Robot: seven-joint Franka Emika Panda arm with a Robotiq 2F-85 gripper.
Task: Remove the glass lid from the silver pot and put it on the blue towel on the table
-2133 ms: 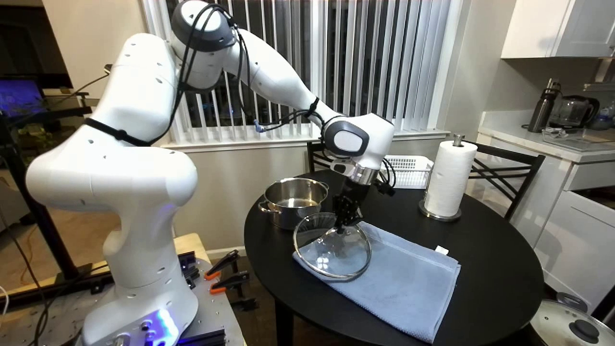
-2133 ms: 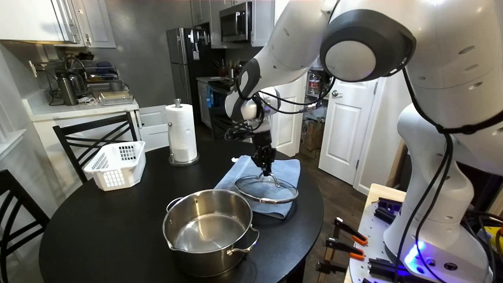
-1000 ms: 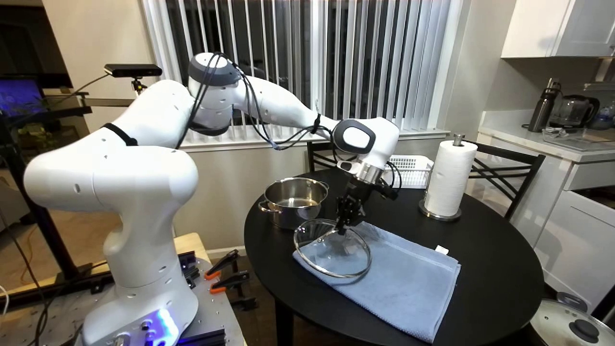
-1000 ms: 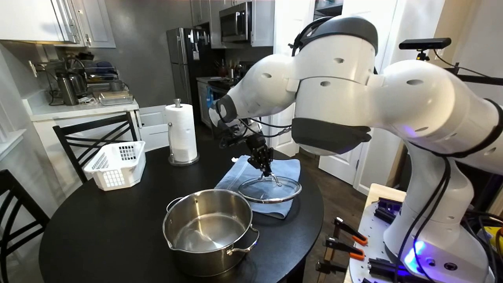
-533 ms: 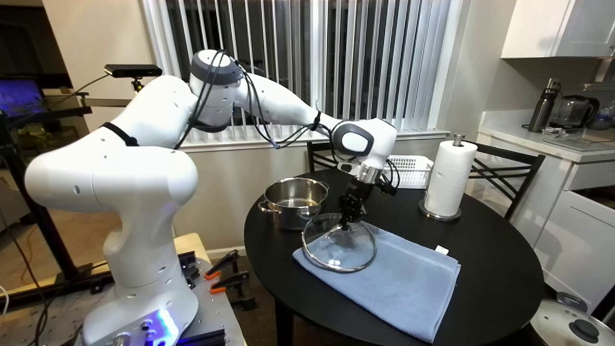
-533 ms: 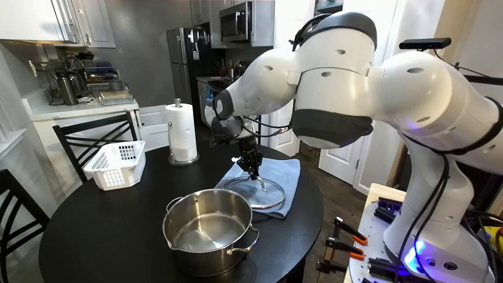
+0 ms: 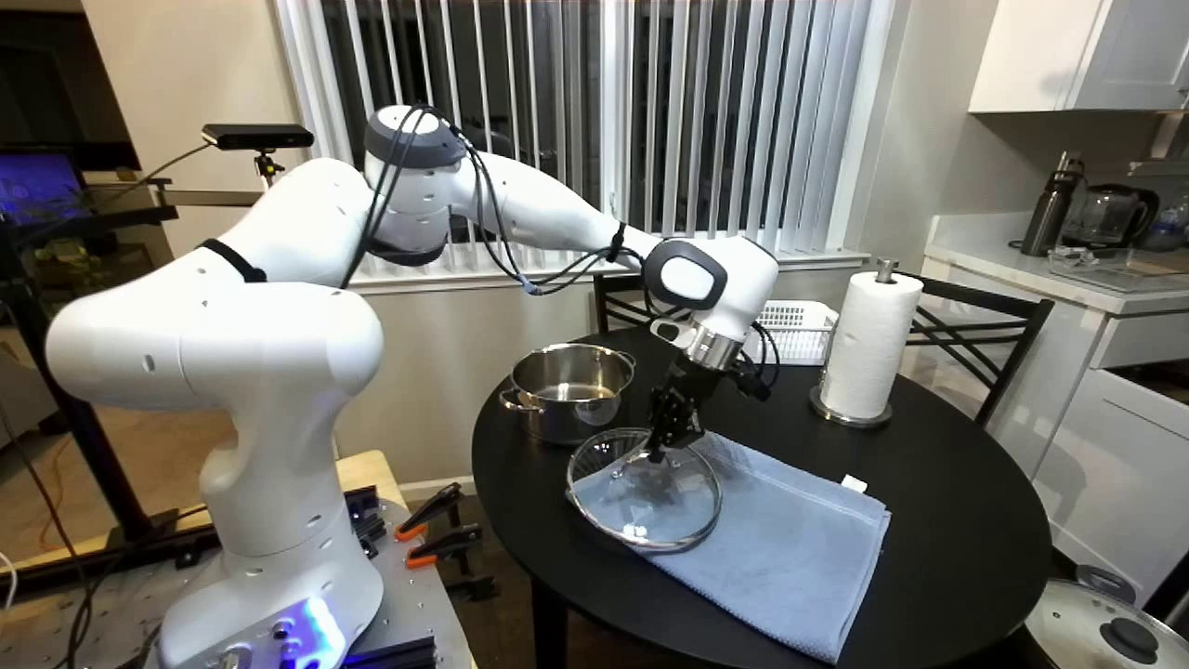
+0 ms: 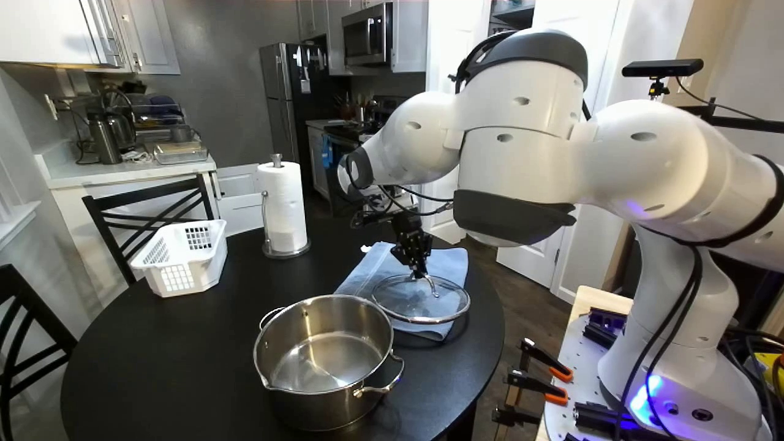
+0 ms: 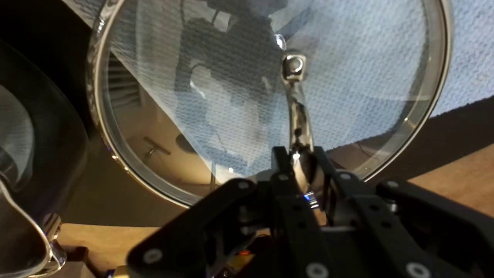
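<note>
Your gripper (image 9: 301, 156) is nearly closed: its two fingers (image 9: 281, 166) pinch the metal loop handle (image 9: 298, 112) of the glass lid (image 9: 247, 96), one on each side, so you have the lid by that handle. In an exterior view the lid is over the ten o'clock end of the blue towel (image 7: 771, 557), whose white tag (image 7: 854, 483) sits at two o'clock; I cannot tell whether the lid touches the towel. From the lid in that view, the silver pot (image 7: 567, 423) stands upright near it at eleven o'clock, on the black table (image 7: 938, 520), and the paper towel roll (image 7: 871, 348) well apart at two o'clock; the white basket (image 7: 803, 339) is between one and two, partly hidden by your arm (image 7: 548, 209). In the wrist view your fingers sit toward six o'clock of the lid, whose edge runs past the towel's at eight o'clock.
</note>
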